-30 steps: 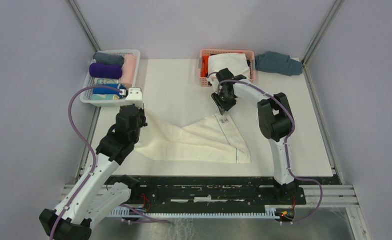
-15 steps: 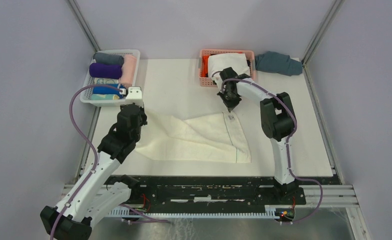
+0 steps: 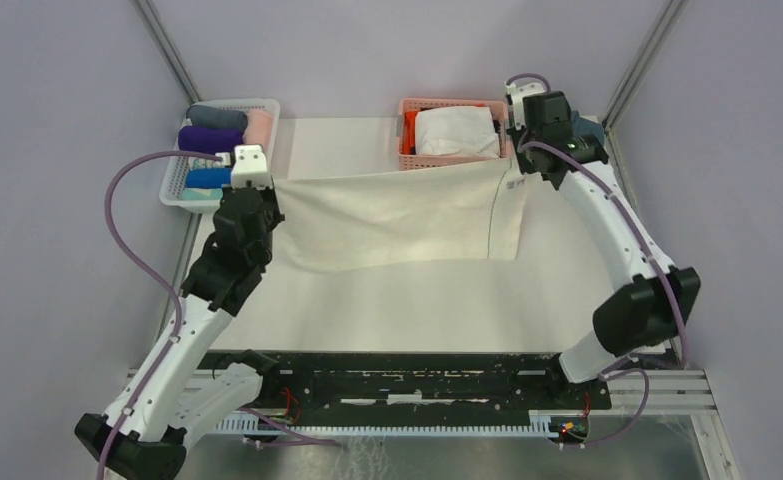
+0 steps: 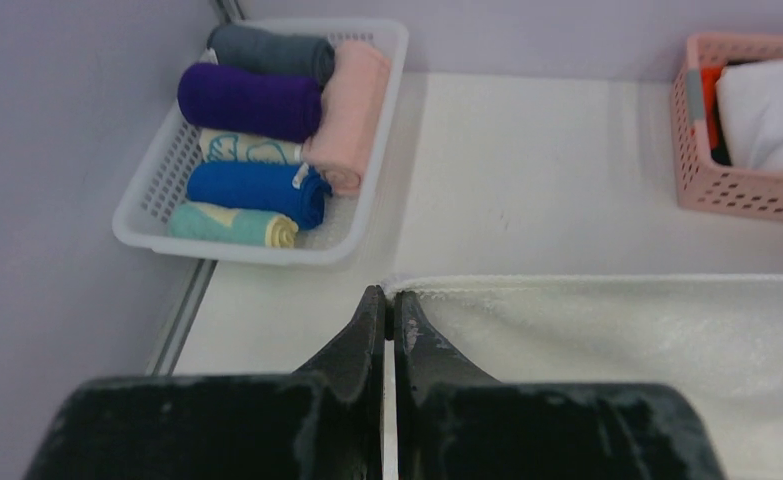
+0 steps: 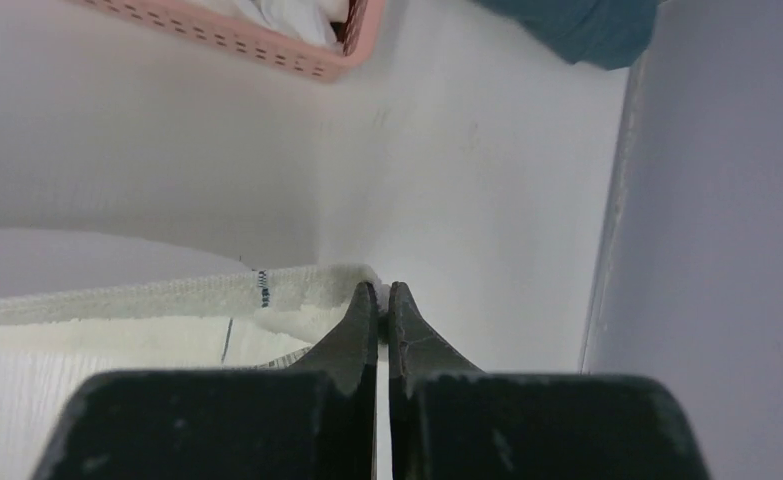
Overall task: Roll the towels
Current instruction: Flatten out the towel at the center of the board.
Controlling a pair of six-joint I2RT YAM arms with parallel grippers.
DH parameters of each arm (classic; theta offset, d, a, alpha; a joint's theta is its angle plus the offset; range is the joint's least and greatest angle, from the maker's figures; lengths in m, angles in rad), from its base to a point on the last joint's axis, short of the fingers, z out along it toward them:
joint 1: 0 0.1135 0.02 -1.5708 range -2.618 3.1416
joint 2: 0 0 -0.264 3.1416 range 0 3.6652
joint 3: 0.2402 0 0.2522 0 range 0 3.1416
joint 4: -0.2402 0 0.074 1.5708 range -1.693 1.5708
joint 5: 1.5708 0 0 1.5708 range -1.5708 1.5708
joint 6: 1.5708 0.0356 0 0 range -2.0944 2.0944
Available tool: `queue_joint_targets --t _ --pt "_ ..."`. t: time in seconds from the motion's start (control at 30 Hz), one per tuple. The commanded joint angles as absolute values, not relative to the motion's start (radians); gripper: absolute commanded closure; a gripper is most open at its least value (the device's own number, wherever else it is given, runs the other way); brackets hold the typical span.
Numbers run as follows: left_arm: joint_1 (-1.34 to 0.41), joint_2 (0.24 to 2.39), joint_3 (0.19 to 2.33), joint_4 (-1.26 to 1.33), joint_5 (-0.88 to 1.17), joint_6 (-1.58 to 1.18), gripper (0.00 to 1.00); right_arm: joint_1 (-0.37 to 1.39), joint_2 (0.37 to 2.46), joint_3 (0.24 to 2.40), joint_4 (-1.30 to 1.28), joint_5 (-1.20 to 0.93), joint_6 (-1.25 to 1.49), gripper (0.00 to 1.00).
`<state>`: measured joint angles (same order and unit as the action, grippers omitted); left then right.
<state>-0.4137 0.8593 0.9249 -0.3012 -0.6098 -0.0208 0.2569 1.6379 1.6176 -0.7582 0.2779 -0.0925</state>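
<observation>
while both end effectors (image 4: pixel 389 300) (image 5: pixel 383 292) grip the cream towel (image 3: pixel 387 215), its pinched corners are visible.

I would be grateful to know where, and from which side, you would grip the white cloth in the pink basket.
Probably the raised top folds of the white cloth, coming straight down from above: the pink basket walls it in on every side, and the cloth mounds above the rim, leaving loose fabric to pinch.
</observation>
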Motion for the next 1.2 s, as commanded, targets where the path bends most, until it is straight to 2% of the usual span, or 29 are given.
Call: queue_joint_targets --t 0.0,0.37,0.63,0.73,0.87,1.03,1.17 --pt "-0.407 0.802 1.058 -0.206 -0.621 0.078 0.97 0.255 1.463 1.582 -0.755 0.356 -0.084 1.0" --pt "-0.407 0.52 1.183 -0.394 -0.374 0.08 0.97 0.254 0.949 1.475 -0.847 0.319 -0.089 1.0" --pt "-0.407 0.436 1.237 -0.563 -0.199 -0.062 0.97 0.256 0.819 1.484 -0.966 0.241 -0.05 1.0" --pt "-0.407 0.476 1.184 -0.605 -0.222 -0.103 0.97 0.256 0.845 1.43 -0.951 0.283 -0.031 1.0" --pt "-0.407 0.575 1.011 -0.592 -0.319 -0.16 0.97 0.254 0.958 1.312 -0.851 0.334 0.012 1.0" --pt "-0.406 0.808 0.816 -0.422 -0.414 -0.211 0.97 0.252 1.229 1.171 -0.575 0.352 0.015 1.0" --pt "-0.38 1.069 0.808 -0.294 -0.4 -0.233 0.97 0.242 1.49 1.189 -0.414 0.335 -0.008 1.0"
